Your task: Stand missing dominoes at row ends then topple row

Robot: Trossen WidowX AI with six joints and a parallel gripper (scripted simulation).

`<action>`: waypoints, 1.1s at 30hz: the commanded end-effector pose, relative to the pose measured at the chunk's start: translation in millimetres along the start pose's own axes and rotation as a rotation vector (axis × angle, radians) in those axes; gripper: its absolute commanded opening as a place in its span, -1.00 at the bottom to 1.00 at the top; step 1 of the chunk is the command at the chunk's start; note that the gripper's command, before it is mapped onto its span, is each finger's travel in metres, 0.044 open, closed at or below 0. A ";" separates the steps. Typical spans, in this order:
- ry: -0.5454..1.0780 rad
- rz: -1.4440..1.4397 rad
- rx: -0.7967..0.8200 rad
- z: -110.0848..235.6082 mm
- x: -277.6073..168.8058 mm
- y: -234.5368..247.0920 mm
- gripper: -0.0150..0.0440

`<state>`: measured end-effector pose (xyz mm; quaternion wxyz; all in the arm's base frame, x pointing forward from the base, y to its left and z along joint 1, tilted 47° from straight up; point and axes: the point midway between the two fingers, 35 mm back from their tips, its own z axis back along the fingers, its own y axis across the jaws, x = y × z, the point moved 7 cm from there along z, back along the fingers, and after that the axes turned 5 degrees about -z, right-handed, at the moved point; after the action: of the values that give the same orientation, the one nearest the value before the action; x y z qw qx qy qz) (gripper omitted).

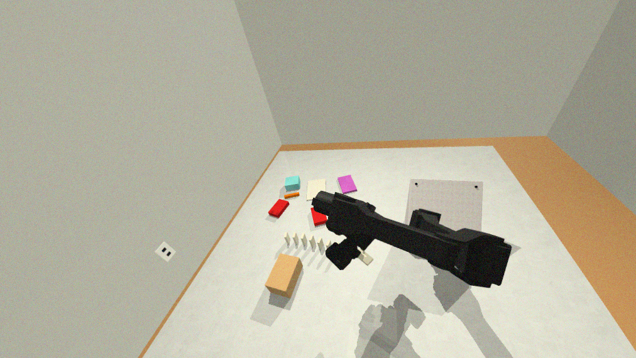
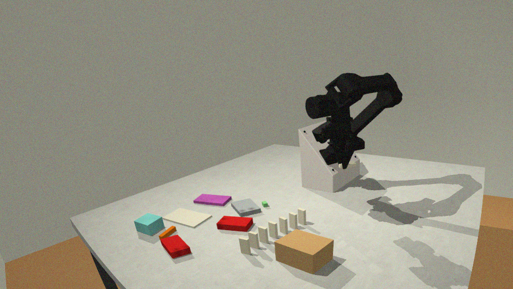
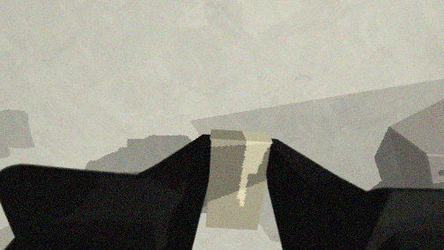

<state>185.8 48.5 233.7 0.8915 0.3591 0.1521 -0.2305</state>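
Several cream dominoes stand upright in an evenly spaced row; the end nearest the exterior camera has a domino (image 2: 244, 246) (image 1: 286, 238) and the far end has another domino (image 2: 301, 216). My gripper (image 3: 239, 146) (image 1: 361, 253) is shut on a loose cream domino (image 3: 233, 176) (image 1: 366, 257) (image 2: 352, 164), gripped between both fingertips. It is held up above the table, away from the row's far end, in front of the arm's base in the exterior view. The arm hides part of the row in the top view. No other loose domino shows.
A tan box (image 2: 303, 249) (image 1: 285, 273) stands close beside the row. On its other side lie a red block (image 2: 234, 223), a grey slab (image 2: 246, 207) and a green cube (image 2: 264, 204). Farther off are a magenta slab (image 2: 212, 199), cream sheet (image 2: 187, 217), teal block (image 2: 148, 223), orange bar (image 2: 167, 232) and second red block (image 2: 176, 246).
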 end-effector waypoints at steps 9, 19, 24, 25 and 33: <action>0.000 0.435 0.014 3.4 -30.0 63.8 -0.13; -0.032 0.431 -0.086 -8.8 -32.7 59.3 -0.13; -0.082 0.428 -0.188 -21.1 -35.4 54.5 -0.13; -0.094 0.427 -0.207 -23.4 -35.8 53.5 -0.13; -0.206 0.428 -0.337 -40.1 -39.5 46.7 -0.13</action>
<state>177.1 116.4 255.0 0.9708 0.2338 0.0367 -0.0386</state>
